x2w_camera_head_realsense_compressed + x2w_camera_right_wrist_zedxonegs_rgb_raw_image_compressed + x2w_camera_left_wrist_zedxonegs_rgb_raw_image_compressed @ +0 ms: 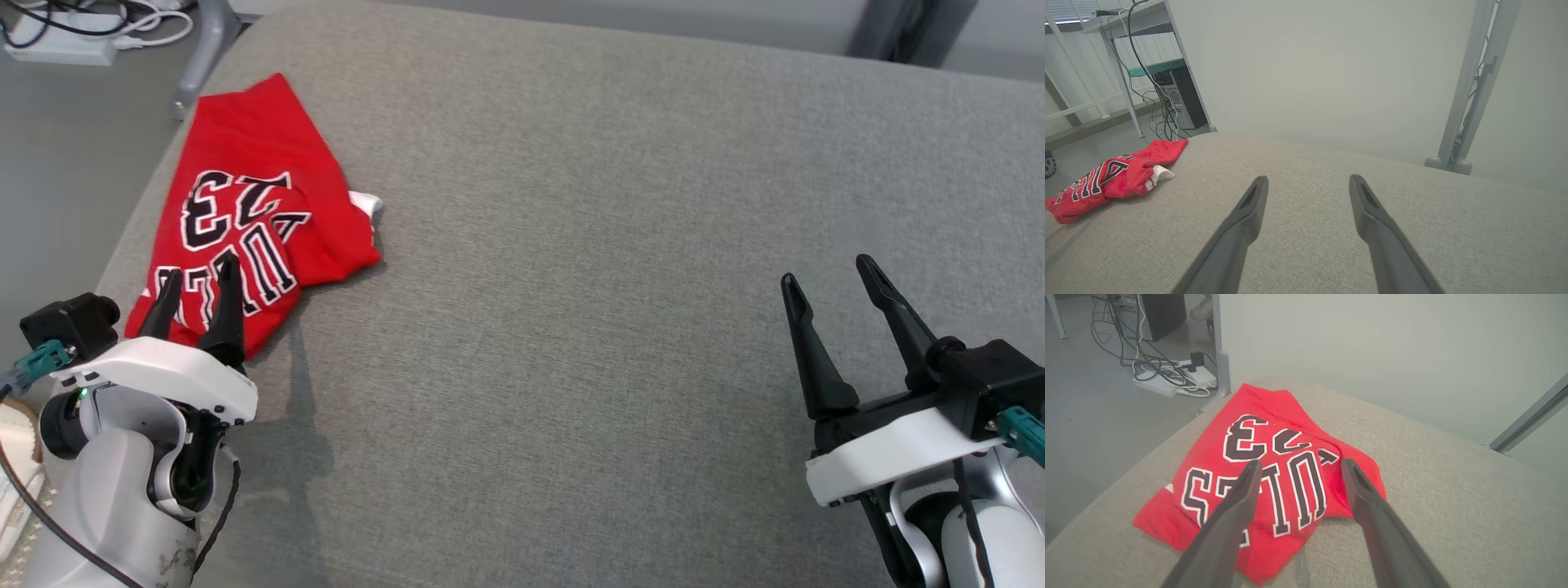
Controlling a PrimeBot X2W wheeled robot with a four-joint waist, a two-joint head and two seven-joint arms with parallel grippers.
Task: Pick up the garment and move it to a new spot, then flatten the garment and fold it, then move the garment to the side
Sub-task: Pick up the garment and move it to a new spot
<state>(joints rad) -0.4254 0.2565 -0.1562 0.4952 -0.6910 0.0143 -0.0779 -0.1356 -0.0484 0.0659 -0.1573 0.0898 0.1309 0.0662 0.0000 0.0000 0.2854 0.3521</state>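
The garment (253,204) is a red sports jersey. It lies crumpled and partly folded over itself at the far left corner of the grey cloth-covered table (571,245), close to the table's left edge. Its print is black with a white outline. In the head view the number 23 reads upside down. Below it stand large block letters, also upside down, that read as "ULLS", with a further letter lost in a fold. A small white patch (367,202) of cloth pokes out at the jersey's right edge.

The left gripper (200,268) sits at the lower left with its two dark fingers spread apart. They point at the near end of the jersey. In the left wrist view the fingers (1237,506) frame the lettering on the jersey (1290,428), and no cloth is caught between them. Whether the tips touch the cloth cannot be told.

The right gripper (826,269) is at the lower right, well apart from the jersey. Its fingers are spread wide over bare grey table. In the right wrist view this gripper (1308,179) is empty, and the jersey (1106,179) lies far off to the left.

On the floor beyond the table's left corner lies a white power strip (61,49) with a tangle of cables. A dark computer tower (1180,102) stands under a desk behind it.
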